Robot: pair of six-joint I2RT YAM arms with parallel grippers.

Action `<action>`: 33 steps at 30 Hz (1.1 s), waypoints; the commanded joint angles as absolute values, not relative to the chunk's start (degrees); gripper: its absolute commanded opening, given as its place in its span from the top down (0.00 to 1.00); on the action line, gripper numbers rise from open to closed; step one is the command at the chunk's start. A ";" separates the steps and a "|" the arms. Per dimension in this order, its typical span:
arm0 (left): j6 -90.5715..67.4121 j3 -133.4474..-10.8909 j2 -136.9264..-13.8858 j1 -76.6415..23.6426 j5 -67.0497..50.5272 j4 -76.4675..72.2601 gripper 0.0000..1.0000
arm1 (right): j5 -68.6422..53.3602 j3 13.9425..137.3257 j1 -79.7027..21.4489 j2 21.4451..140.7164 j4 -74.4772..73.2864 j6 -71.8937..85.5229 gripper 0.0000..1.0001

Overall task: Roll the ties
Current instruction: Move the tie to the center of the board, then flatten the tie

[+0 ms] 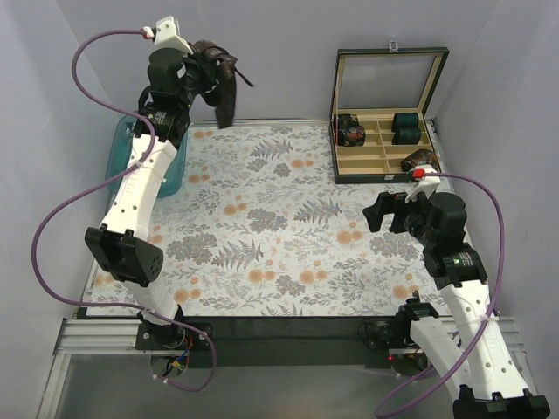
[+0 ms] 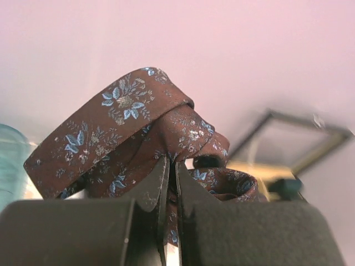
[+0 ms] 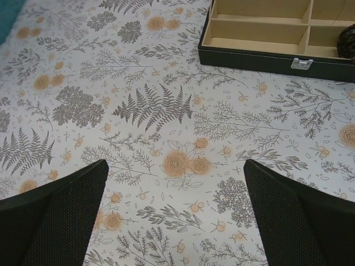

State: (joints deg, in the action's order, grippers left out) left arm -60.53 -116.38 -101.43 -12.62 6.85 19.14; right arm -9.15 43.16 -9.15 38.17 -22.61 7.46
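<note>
Brown tie point(image 2: 138, 119) hangs bunched, clamped in the closed left end effector point(image 2: 171, 173), well left of the box point(image 1: 385, 177). Near the box, the right end effector point(image 3: 175, 164) is spread wide, empty.

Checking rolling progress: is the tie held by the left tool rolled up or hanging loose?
Hanging loose. The tie droops in crumpled loops from the shut left tool, with one end dangling; no tight coil.

Floral cloth point(image 1: 262, 227) bears an open divided box point(image 1: 362, 162); a teal bin point(image 1: 120, 148) stands left.
</note>
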 commanded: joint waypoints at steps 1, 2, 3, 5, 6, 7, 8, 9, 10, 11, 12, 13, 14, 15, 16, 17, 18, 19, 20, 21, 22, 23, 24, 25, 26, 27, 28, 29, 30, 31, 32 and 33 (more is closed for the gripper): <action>-61.52 -108.92 -96.61 -15.81 3.52 20.83 1.00 | -11.68 44.56 -9.40 37.97 -21.53 8.52 0.02; -61.87 -103.68 -95.20 -16.78 1.95 20.40 1.00 | -12.21 44.65 -9.40 38.23 -21.62 8.61 0.02; -62.31 -101.19 -92.05 -18.61 1.59 20.22 1.00 | -12.83 44.65 -9.40 38.58 -21.62 8.61 0.02; -63.89 -94.52 -88.87 -20.64 0.97 19.52 0.91 | -13.88 44.65 -9.40 39.46 -21.62 8.79 0.02; -64.33 -86.91 -84.86 -22.13 1.40 19.08 0.84 | -14.32 44.65 -9.40 39.90 -21.62 8.88 0.02; -65.03 -82.83 -82.99 -22.76 1.49 18.38 0.77 | -14.85 44.56 -9.40 40.16 -21.62 8.88 0.02; -66.08 -78.96 -80.88 -22.94 1.32 17.85 0.62 | -15.38 44.39 -9.40 41.04 -21.53 8.96 0.02; -68.09 -71.53 -79.03 -22.94 1.49 17.58 0.56 | -15.99 44.38 -9.40 41.57 -21.45 8.88 0.02; -68.99 -68.58 -75.27 -22.94 2.36 17.84 0.50 | -17.13 44.30 -9.49 42.96 -21.36 8.70 0.02; -69.69 -65.42 -73.32 -22.94 2.98 18.36 0.44 | -17.92 44.30 -9.49 43.85 -21.36 8.61 0.02; -70.92 -62.95 -71.65 -22.94 4.12 18.80 0.33 | -19.67 44.38 -9.49 44.64 -21.44 8.35 0.02; -71.28 -58.93 -68.24 -22.85 6.39 19.33 0.27 | -20.30 44.47 -9.58 46.74 -21.36 8.35 0.02; -71.37 -57.67 -66.99 -22.85 7.11 20.64 0.23 | -20.91 44.47 -9.58 47.71 -21.44 8.35 0.02; -71.37 -56.79 -66.02 -22.85 7.82 21.35 0.20 | -21.53 44.65 -9.75 48.86 -21.36 8.35 0.02; -70.67 -55.56 -65.40 -22.76 8.43 22.14 0.19 | -22.40 44.91 -10.10 51.39 -21.44 8.26 0.02; -70.32 -55.29 -65.39 -22.68 8.70 23.98 0.19 | -22.67 45.09 -10.46 52.81 -21.45 8.09 0.02; -69.96 -55.02 -65.74 -22.68 8.79 24.69 0.19 | -22.76 45.96 -10.89 54.21 -21.36 8.00 0.02; -69.00 -54.67 -66.26 -22.59 8.44 25.13 0.19 | -22.59 46.40 -12.12 56.93 -21.36 7.82 0.02; -68.56 -54.76 -67.92 -22.50 7.65 25.66 0.19 | -22.33 47.02 -12.82 58.08 -21.36 7.74 0.03; -68.12 -54.58 -68.72 -22.50 7.21 25.49 0.19 | -21.54 48.15 -13.62 59.40 -21.10 7.82 0.06; -66.64 -54.41 -69.69 -22.59 6.51 25.23 0.19 | -20.75 48.77 -15.54 61.85 -21.01 8.08 0.07; -65.49 -54.67 -70.74 -22.59 4.68 23.66 0.18 | -20.13 49.30 -16.34 63.09 -21.09 8.17 0.08; -63.74 -54.93 -72.93 -22.50 3.09 22.51 0.18 | -19.69 49.92 -17.13 64.24 -21.01 8.35 0.11; -62.07 -55.11 -73.99 -22.59 1.77 21.28 0.17 | -19.08 50.70 -18.18 66.34 -21.01 8.70 0.12; -58.14 -55.80 -74.96 -22.59 0.45 18.75 0.17 | -19.16 50.97 -18.63 67.23 -20.92 9.66 0.13; -56.27 -56.59 -77.75 -22.67 -2.69 17.85 0.17 | -19.33 51.24 -18.98 67.93 -21.00 9.84 0.14; -55.03 -57.65 -78.91 -22.68 -3.25 17.41 0.16 | -19.60 51.50 -19.94 69.07 -21.01 10.02 0.14; -53.28 -58.87 -80.58 -23.02 -3.25 17.66 0.15 | -19.51 51.50 -20.30 69.34 -21.01 10.02 0.15; -53.35 -61.24 -81.73 -23.03 -2.21 18.10 0.14 | -19.25 51.50 -20.65 69.61 -21.01 9.93 0.15; -53.87 -61.87 -83.39 -23.20 -1.41 18.63 0.14 | -18.64 51.42 -21.18 69.87 -21.01 9.84 0.15; -54.57 -62.05 -83.67 -23.20 -1.06 19.15 0.14 | -18.28 51.24 -21.36 69.96 -21.09 9.67 0.15; -56.84 -60.92 -83.76 -23.20 -0.71 19.16 0.14 | -17.76 51.24 -21.62 70.13 -21.09 9.06 0.15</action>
State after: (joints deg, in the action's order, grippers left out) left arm -57.69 -58.81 -84.84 -23.00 -0.12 20.27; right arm -19.20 48.99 -20.75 70.11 -22.26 9.28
